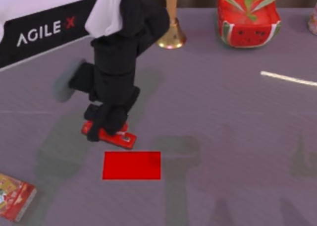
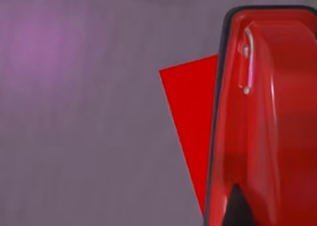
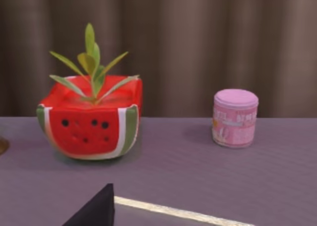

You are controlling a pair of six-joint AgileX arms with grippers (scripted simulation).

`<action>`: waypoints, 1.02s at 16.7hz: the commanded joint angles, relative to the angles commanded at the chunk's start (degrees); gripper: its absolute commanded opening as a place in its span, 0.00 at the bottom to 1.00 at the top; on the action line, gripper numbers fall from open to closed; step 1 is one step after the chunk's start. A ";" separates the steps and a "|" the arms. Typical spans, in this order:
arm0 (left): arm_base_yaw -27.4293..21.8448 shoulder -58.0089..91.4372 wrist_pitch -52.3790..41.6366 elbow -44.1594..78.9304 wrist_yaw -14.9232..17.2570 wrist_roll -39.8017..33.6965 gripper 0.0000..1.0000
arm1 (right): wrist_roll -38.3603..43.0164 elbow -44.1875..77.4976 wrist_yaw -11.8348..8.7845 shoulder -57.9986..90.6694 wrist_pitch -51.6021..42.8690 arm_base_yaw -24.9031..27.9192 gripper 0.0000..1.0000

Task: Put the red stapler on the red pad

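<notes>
Near edge of the table (image 1: 223, 137), top view: printed red-and-yellow packet (image 1: 14, 197) at the near left corner, partly cut off. Just farther in, the red pad (image 1: 132, 165) lies flat, left of centre, nothing on it. Right beyond the pad, the red stapler (image 1: 111, 135) lies slanted, its near-right end just beside the pad's far edge, apart from it by a thin strip of table as far as can be seen. Left hand (image 1: 106, 124) is down on the stapler's left part, arm body covering it from above; cannot tell how far the hand is open or whether it actually has hold of the stapler. Left wrist view: stapler (image 2: 262, 127) fills the right side, glossy, close up, pad (image 2: 193, 127) showing behind its edge, a dark finger tip (image 2: 238, 208) at the bottom.

Far side: brass bell (image 1: 172, 37) behind the left arm, watermelon planter (image 1: 248, 23) with green leaves at far right, pale strip (image 1: 288, 78) on the table right of centre. Right wrist view shows planter (image 3: 91, 122), pink can (image 3: 235, 118), curtain (image 3: 198, 42) behind; only a dark corner of the right hand (image 3: 94, 211) shows, its opening cannot be told.
</notes>
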 joint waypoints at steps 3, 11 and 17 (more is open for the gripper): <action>-1.57 -2.49 3.24 -1.64 1.43 -12.21 0.00 | 0.00 0.00 0.00 0.00 0.00 0.00 1.00; -2.70 -4.45 5.94 -2.68 2.51 -20.42 0.00 | 0.00 0.00 0.00 0.00 0.00 0.00 1.00; -2.36 -3.47 9.90 -5.70 2.44 -20.02 0.00 | 0.00 0.00 0.00 0.00 0.00 0.00 1.00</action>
